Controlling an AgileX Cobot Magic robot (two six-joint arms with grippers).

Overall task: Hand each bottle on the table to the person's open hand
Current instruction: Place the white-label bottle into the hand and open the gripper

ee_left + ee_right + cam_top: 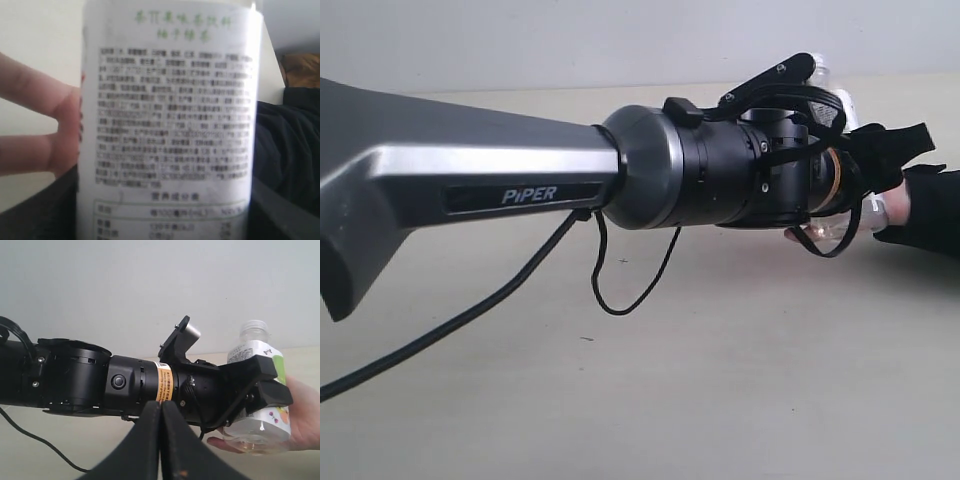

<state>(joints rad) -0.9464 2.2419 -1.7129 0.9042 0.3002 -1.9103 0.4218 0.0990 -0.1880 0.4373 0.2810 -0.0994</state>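
Observation:
A clear bottle (261, 429) with a green-white label (170, 125) stands upright in my left gripper (267, 382), which is shut on its body. The bottle's base is at the person's open hand (305, 415), whose fingers (35, 100) lie beside the label. In the exterior view my left gripper (865, 160) reaches to the right side, with the bottle's pale top (820, 72) above it and the hand (895, 205) just beyond. My right gripper (160, 440) is shut and empty, back from the handover. The other bottles are out of view.
The long left arm (520, 170) spans the exterior view above the beige table (720, 380), its cable (470, 310) trailing down to the left. A dark sleeve (930, 210) covers the person's forearm. A pale wall stands behind.

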